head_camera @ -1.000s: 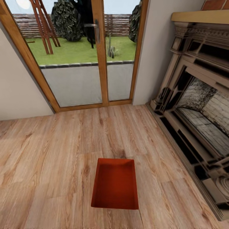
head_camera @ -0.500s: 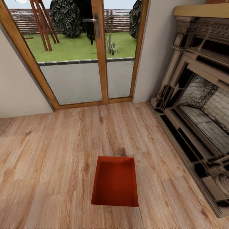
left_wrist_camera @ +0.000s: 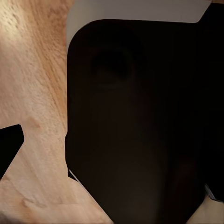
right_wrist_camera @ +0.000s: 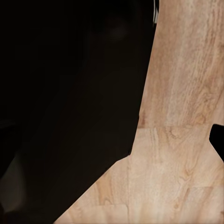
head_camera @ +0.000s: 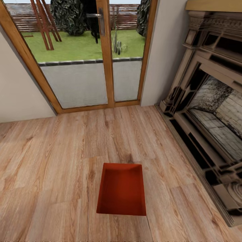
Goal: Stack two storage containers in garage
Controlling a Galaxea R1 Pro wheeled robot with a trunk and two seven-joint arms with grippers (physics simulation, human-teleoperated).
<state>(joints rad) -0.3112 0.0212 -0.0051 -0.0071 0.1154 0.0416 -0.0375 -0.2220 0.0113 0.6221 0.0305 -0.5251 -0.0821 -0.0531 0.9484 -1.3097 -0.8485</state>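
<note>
One red-orange storage container (head_camera: 122, 190) lies open-topped and empty on the light wood-plank floor (head_camera: 50, 161) of the living room, low in the middle of the head view, its long side pointing toward the garden doors. In the left wrist view a dark sliver (left_wrist_camera: 9, 145) that may be a fingertip shows at the picture's edge over wood planks. A similar dark sliver (right_wrist_camera: 218, 142) sits at the edge of the right wrist view. Neither view shows how the jaws stand.
Wood-framed glass garden doors (head_camera: 84, 50) stand ahead with a white wall (head_camera: 16, 94) beside them. A brick fireplace (head_camera: 208, 101) runs along the right, its base set apart from the container's right side by a stretch of floor. A dark part of the robot (left_wrist_camera: 135, 121) blocks much of each wrist view.
The head view has shifted a little, so the doors and fireplace sit slightly differently in the picture. The container rests on the same spot of floor.
</note>
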